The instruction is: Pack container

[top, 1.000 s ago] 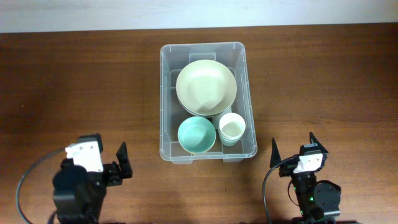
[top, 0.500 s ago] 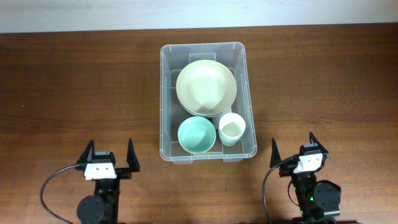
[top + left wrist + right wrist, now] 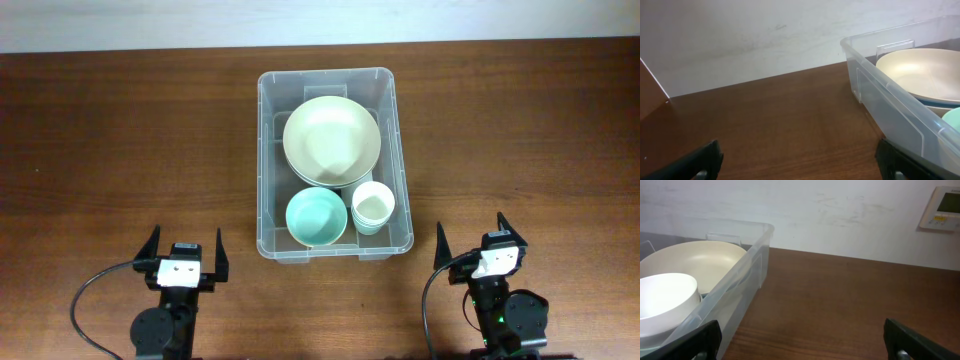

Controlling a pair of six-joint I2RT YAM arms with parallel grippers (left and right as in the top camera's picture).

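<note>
The container (image 3: 266, 160) sits in the middle of the wooden table (image 3: 100, 130), between the two arms and further from the robot than both. It is a clear rectangular bin, standing upright with its open top facing up. Its long axis runs straight away from the robot, with one short end towards the arms and the other towards the far edge of the table.

Inside it, a large cream bowl (image 3: 331, 140) fills the far half and rests on something darker that shows only as a thin rim. A teal bowl (image 3: 316, 217) sits in the near-left corner and a white cup (image 3: 372, 207) in the near-right corner, just beside each other.

The left gripper (image 3: 187, 240) is near the table's front edge, to the near left of the bin and clear of it. Its fingers (image 3: 702, 160) are spread wide and hold nothing. The right gripper (image 3: 471, 228) is to the near right of the bin, also spread wide and empty. In the right wrist view, a thermostat panel (image 3: 940, 207) hangs on the white wall.
</note>
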